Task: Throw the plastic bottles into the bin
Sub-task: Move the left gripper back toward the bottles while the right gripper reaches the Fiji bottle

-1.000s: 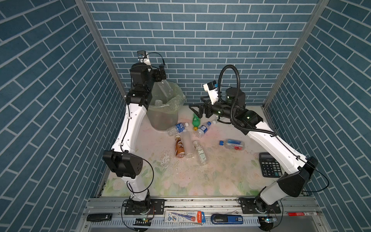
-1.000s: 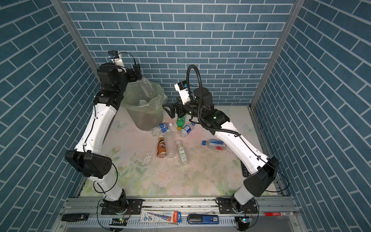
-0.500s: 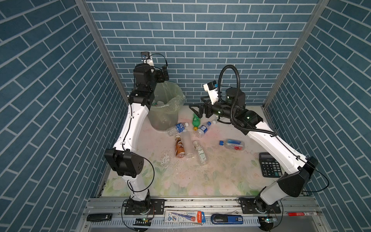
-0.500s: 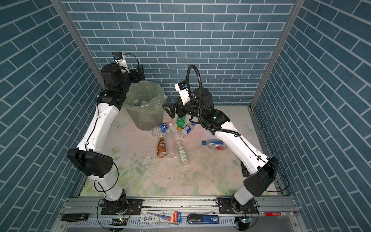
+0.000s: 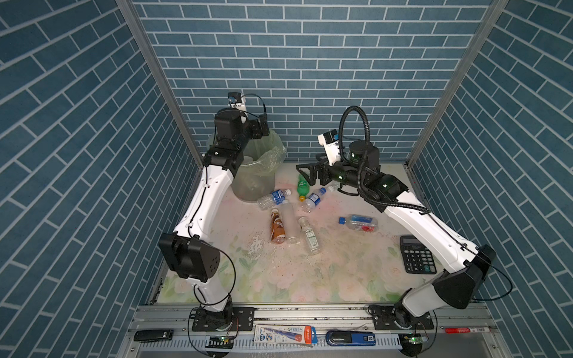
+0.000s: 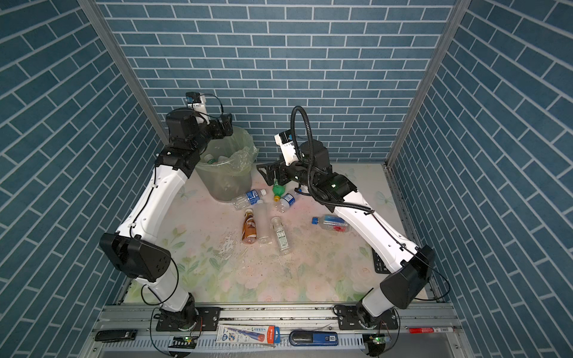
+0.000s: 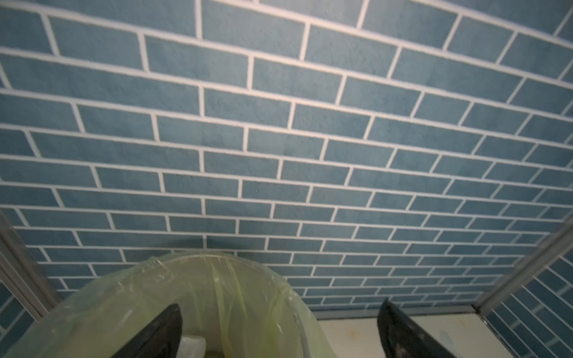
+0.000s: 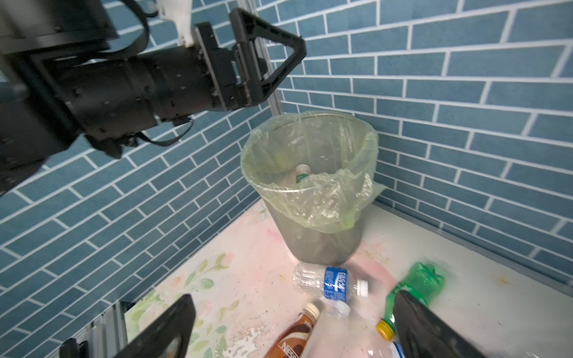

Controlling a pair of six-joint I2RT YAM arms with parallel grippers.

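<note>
The bin (image 5: 252, 183) (image 6: 228, 179), grey-green with a pale green bag over its rim, stands at the back left. Its mouth fills the near part of the left wrist view (image 7: 217, 288). My left gripper (image 5: 263, 127) (image 6: 228, 128) (image 7: 279, 310) hangs open and empty above the bin's rim. Capped bottles (image 8: 302, 173) (image 6: 210, 159) lie inside. In front of the bin lie several plastic bottles: a blue-labelled clear one (image 5: 274, 198) (image 8: 330, 283), a green one (image 5: 302, 186) (image 8: 415, 285), a brown one (image 5: 277, 227). My right gripper (image 5: 305, 173) (image 6: 265, 172) (image 8: 294, 310) is open above them, holding nothing.
More bottles lie nearby: a blue-labelled one (image 5: 314, 198), a cloudy one (image 5: 290, 223), a small white-labelled one (image 5: 310, 238) and a blue-capped one (image 5: 359, 222). A black calculator (image 5: 415, 257) sits at the right edge. Brick walls close in the back and sides.
My left gripper has shifted a little to the right above the bin. A pale clear shape under it one second ago is gone from there. The right arm has moved slightly.
</note>
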